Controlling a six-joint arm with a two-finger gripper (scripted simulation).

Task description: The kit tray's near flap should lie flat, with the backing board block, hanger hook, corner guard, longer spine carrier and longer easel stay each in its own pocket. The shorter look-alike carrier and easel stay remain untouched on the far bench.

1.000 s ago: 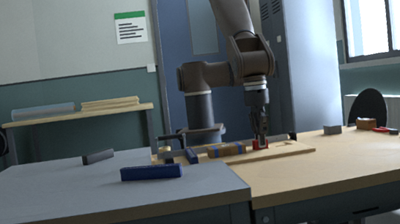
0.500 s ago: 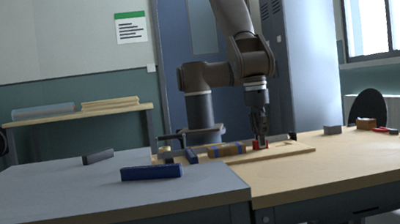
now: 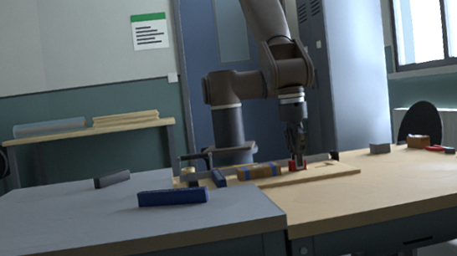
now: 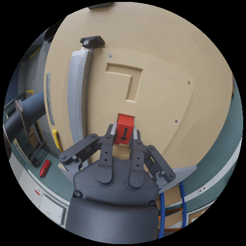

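The red hanger hook (image 4: 124,133) is partly hidden between my fingers; I grip it, low over a small pocket of the kit tray (image 4: 139,103). My gripper (image 4: 124,134) stands upright over the tray (image 3: 291,174) and the hook (image 3: 297,165) touches or nearly touches the tray. An L-shaped pocket (image 4: 128,81) lies empty just beyond the hook. The backing board block (image 3: 259,171), tan with blue bands, lies on the tray to the left. A blue piece (image 3: 218,177) lies further left. A grey flap (image 4: 77,87) runs along the tray's left edge in the wrist camera.
Behind the tray stand the arm's base (image 3: 228,132) and a grey locker (image 3: 343,67). On the grey bench in front lie a blue bar (image 3: 172,196) and a dark grey bar (image 3: 111,178). A grey block (image 3: 379,148) and small items (image 3: 445,146) sit on the far right.
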